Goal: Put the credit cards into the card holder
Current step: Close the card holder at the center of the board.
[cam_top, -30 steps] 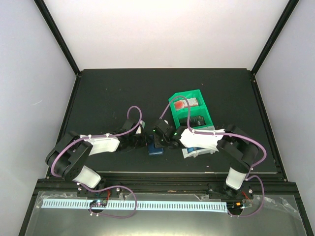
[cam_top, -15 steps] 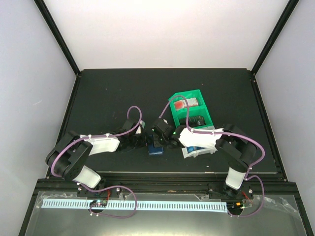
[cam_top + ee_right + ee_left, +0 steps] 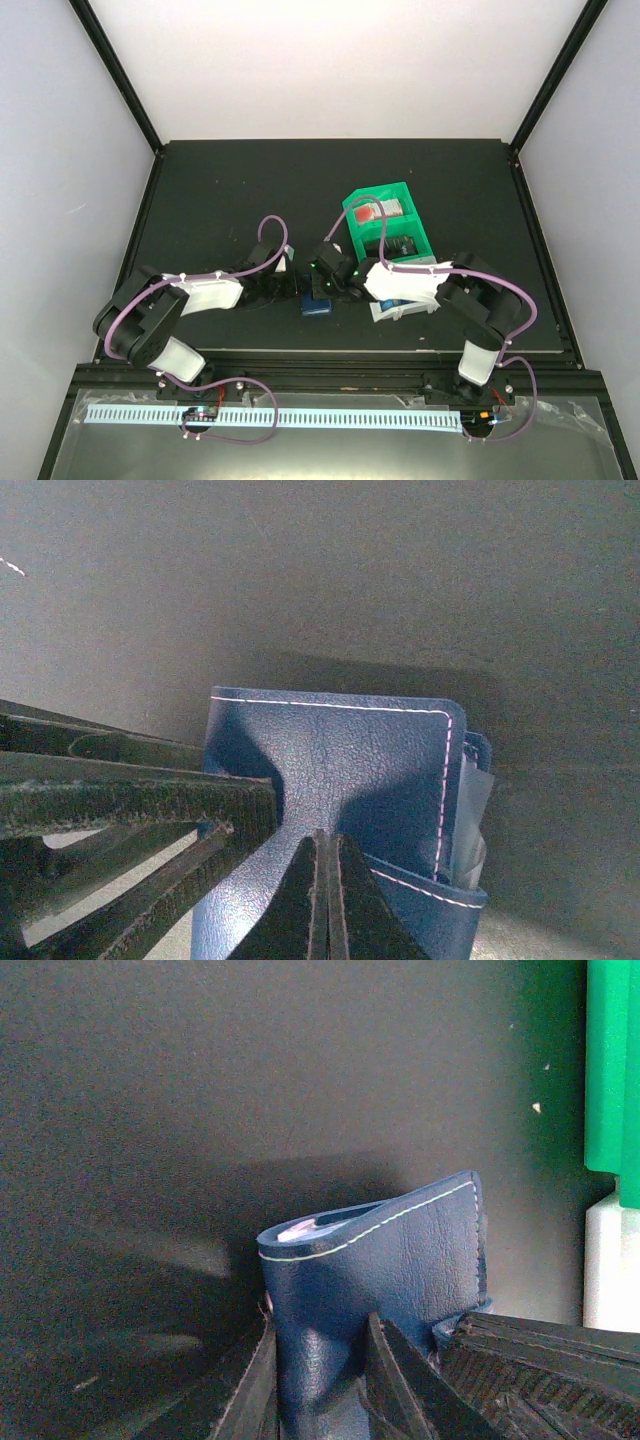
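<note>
The navy card holder (image 3: 400, 1250) stands folded on the dark table. My left gripper (image 3: 318, 1325) is shut on its near corner, one finger on each side. A pale edge (image 3: 300, 1228) peeks from inside the fold; I cannot tell whether it is one of the credit cards. My right gripper (image 3: 322, 840) is shut, its joined tips resting against the card holder (image 3: 340, 770), with a clear sleeve (image 3: 470, 810) at the holder's right edge. From above, left gripper (image 3: 290, 283) and right gripper (image 3: 322, 280) meet over a blue patch (image 3: 318, 306), holder or card I cannot tell.
A green compartment bin (image 3: 385, 225) with small items stands just behind the right arm, and a white bin (image 3: 405, 305) lies under that arm's forearm. Both show at the right edge of the left wrist view: green bin (image 3: 610, 1060), white bin (image 3: 610, 1260).
The right wrist has shifted very slightly to the left. Both grippers keep the same state and the holder stays where it was.
</note>
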You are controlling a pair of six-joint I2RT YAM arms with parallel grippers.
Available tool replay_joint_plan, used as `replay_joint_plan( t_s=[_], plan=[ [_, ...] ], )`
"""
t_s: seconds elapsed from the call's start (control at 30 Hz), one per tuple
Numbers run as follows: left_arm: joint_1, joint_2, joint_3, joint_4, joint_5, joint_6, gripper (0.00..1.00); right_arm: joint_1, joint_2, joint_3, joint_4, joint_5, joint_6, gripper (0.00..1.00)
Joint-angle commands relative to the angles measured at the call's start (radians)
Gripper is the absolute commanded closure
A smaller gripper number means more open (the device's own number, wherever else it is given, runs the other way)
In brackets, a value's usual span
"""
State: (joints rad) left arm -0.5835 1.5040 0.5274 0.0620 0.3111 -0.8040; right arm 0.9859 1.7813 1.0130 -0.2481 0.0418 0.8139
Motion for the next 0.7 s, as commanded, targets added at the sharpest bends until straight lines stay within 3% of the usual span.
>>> replay_joint_plan(
  t_s=[0.0,0.67],
  plan=[
    [-0.005,0.058,-0.045,-0.116,0.004,0.017,0.75,0.019,0.069,-0.078,0.004,-0.063,0.046,0.99],
    [0.006,0.072,-0.040,-0.120,0.003,0.016,0.75,0.031,0.062,-0.323,0.145,-0.065,0.063,0.99]
  ],
)
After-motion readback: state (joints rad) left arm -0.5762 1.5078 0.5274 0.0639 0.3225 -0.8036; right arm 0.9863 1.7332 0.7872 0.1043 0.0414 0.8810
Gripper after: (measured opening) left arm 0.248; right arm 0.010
